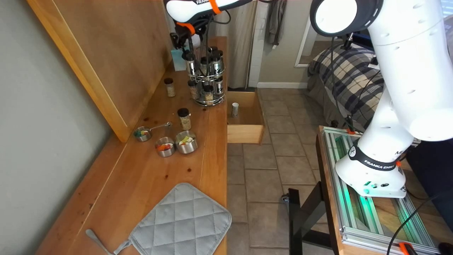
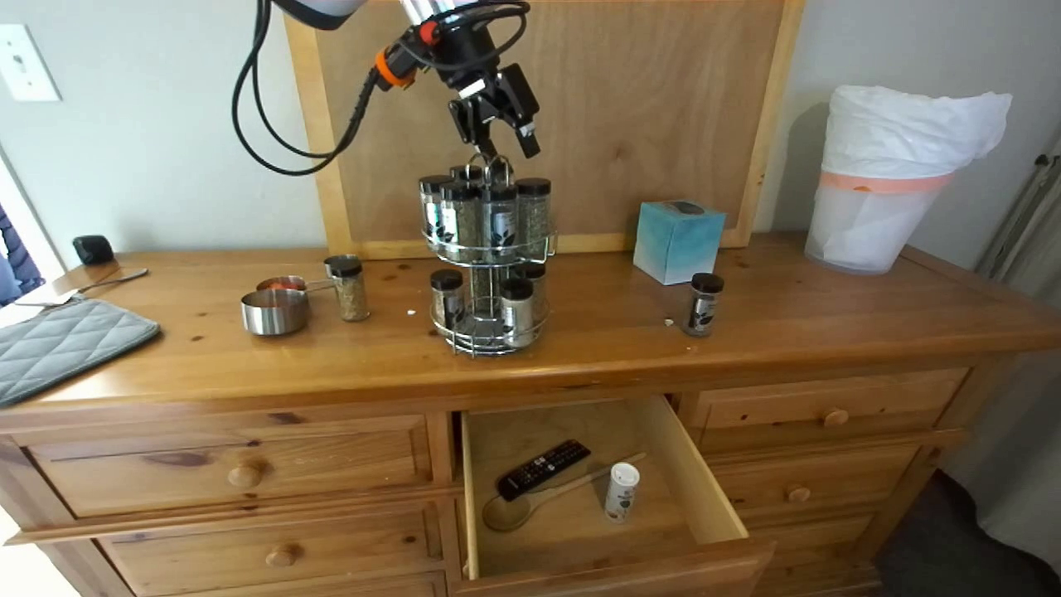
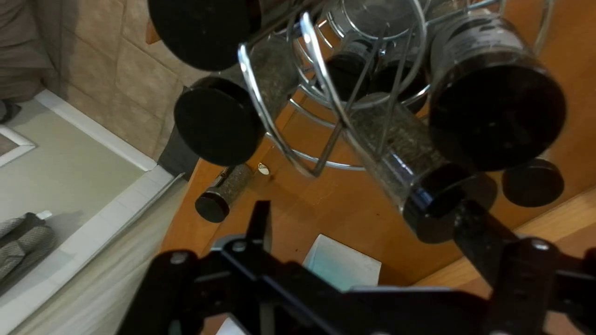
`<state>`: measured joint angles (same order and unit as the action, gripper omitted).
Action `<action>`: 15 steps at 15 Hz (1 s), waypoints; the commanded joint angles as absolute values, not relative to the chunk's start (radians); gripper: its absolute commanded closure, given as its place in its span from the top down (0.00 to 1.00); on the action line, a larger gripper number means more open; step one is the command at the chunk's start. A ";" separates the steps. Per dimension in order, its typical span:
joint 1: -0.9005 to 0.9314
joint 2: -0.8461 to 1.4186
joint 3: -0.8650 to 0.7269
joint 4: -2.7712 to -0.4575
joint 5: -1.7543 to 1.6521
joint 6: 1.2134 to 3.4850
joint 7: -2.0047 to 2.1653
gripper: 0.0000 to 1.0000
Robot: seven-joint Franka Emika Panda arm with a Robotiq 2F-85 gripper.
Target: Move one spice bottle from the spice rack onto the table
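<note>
The spice rack (image 2: 485,348) is a silvery two-tier wire rack on the wooden table (image 2: 597,319); it also shows in an exterior view (image 1: 208,103). It holds several glass spice bottles (image 2: 533,211) with black caps on both tiers. My gripper (image 2: 509,151) is open and tilted, just above the rack's top loops. In the wrist view, the gripper (image 3: 363,209) has its fingers wide apart with nothing held. Its right fingertip overlaps the cap of an upper-tier spice bottle (image 3: 396,135); I cannot tell whether they touch. In an exterior view, the fingers are partly hidden among cables and jars.
Three jars stand on the table: one (image 2: 351,294) by metal measuring cups (image 2: 275,315), one (image 2: 703,307) near a teal tissue box (image 2: 680,245), one behind the rack. An open drawer (image 2: 704,506) holds a white shaker (image 2: 621,493), remote and spoon. A wooden back panel (image 2: 646,124) stands behind.
</note>
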<state>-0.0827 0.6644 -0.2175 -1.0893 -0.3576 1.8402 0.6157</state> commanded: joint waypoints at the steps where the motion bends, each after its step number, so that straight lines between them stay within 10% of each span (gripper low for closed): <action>1: -0.111 0.683 -0.203 -1.046 -0.318 1.809 0.586 1.00; 15: -0.125 0.538 -0.215 -1.211 -0.322 1.779 0.602 1.00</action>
